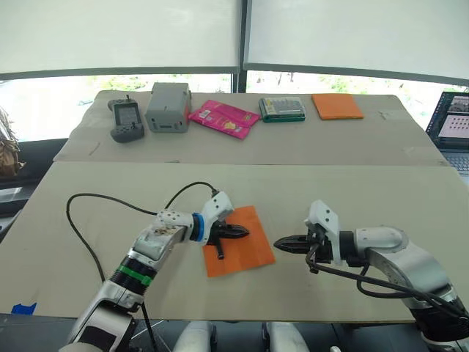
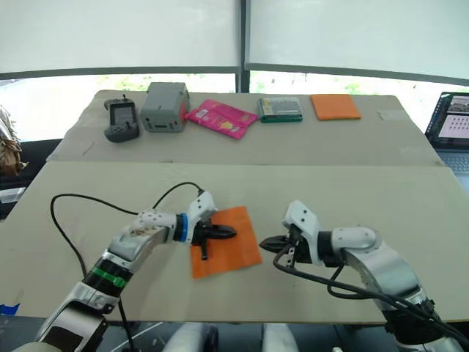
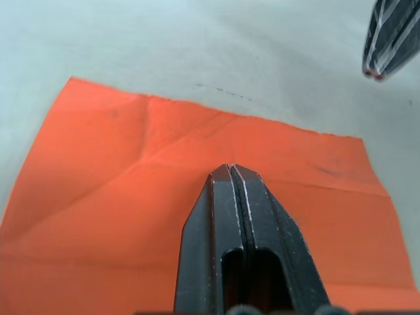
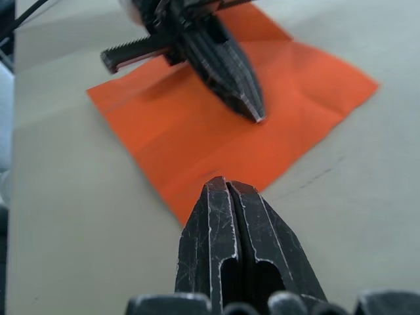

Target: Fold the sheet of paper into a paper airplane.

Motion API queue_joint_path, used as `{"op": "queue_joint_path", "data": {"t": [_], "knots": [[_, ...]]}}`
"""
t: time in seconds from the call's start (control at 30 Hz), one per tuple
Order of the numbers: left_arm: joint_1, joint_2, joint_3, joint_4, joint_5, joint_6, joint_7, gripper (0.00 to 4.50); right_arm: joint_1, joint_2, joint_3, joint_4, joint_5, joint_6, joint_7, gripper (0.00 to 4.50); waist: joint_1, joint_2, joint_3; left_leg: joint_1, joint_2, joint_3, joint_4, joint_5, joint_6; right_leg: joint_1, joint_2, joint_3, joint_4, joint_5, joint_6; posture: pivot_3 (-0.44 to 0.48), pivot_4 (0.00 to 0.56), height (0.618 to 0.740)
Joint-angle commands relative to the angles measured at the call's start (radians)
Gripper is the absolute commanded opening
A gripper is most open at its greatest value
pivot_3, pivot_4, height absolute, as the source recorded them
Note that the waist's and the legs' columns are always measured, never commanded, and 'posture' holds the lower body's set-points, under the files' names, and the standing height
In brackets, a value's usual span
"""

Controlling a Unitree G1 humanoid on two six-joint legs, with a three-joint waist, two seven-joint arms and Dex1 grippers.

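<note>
Both of your grippers have their fingers pressed together with nothing between them: the left gripper sits over the middle of the sheet of paper, and the right gripper hovers just beside that sheet's right edge, pointing toward the left one. You have the creased orange sheet lying unfolded and flat on the near table, a little left of centre.
</note>
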Motion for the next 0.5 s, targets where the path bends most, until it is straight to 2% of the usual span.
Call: {"op": "queue_joint_path", "data": {"t": [0.03,0.13,0.4,0.5], "knots": [[0.035,0.017,-0.028,0.015,0.037,-0.007,-0.010,0.00,-0.031,-0.006,-0.055,-0.033,0.011,-0.009,-0.032,0.06,0.000,0.000,0.000,0.000,0.000,0.000,0.000,0.000,0.000,0.000,0.000,0.000,0.000,0.000,0.000,0.000,0.150,0.740],[0.045,0.028,-0.019,0.005,0.038,-0.008,-0.012,0.00,-0.049,0.016,-0.047,-0.032,0.024,-0.011,-0.044,0.06,-0.006,0.000,0.000,0.000,0.001,0.000,0.000,0.000,0.000,0.000,0.001,0.000,0.000,0.000,0.000,0.000,0.150,0.740],[0.086,0.088,0.052,-0.097,0.015,0.032,0.018,0.00,-0.128,0.200,0.148,0.110,-0.084,-0.065,-0.115,0.06,-0.016,0.000,0.000,0.001,0.002,0.000,-0.001,0.000,0.000,-0.002,0.001,0.001,0.003,0.000,0.000,0.000,0.150,0.740],[0.098,0.092,0.060,-0.141,0.011,0.058,0.036,0.00,-0.139,0.234,0.216,0.184,-0.141,-0.088,-0.124,0.06,-0.013,0.000,0.000,0.001,0.001,0.000,0.000,0.000,0.000,-0.001,0.001,0.001,0.002,0.000,0.000,0.000,0.150,0.740]]}}
